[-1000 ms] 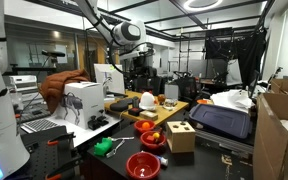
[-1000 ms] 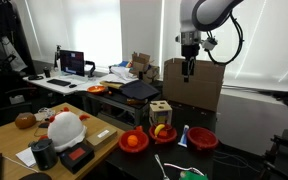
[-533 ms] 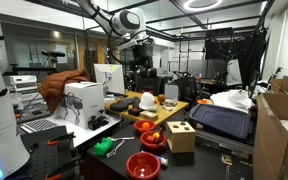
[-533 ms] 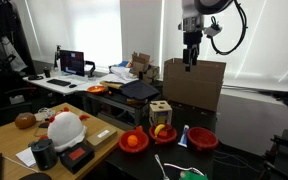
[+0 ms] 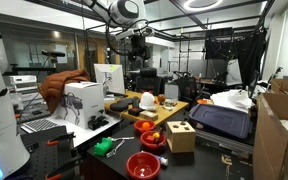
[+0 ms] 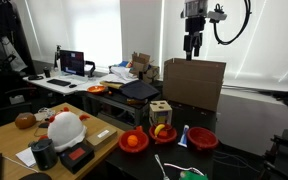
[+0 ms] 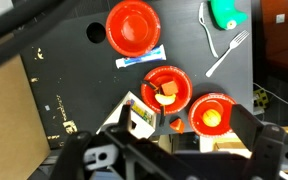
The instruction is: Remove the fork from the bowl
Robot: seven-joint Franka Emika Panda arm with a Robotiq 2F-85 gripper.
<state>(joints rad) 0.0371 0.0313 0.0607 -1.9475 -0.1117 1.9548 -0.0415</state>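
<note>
The dark-red bowl (image 7: 167,88) holds pieces of toy fruit and stands beside the light wooden block (image 7: 139,115); it shows in both exterior views (image 5: 152,140) (image 6: 164,133). A white fork (image 7: 224,52) lies flat on the black table, outside every bowl, next to a green object (image 7: 227,12); it also shows in an exterior view (image 6: 164,163). My gripper (image 7: 186,122) is open and empty, high above the table in both exterior views (image 5: 137,45) (image 6: 193,45), looking straight down on the bowls.
A brighter red bowl with a thick rim (image 7: 131,25) stands empty. Another red bowl (image 7: 211,113) holds an orange ball. A small orange piece (image 7: 174,124) lies between the bowls. A cardboard box (image 6: 194,82) stands behind the table, and a wooden desk with a white and red object stands nearby.
The arm has risen over the last second, and the gripper now hangs higher above the table. Nothing on the table has moved.
</note>
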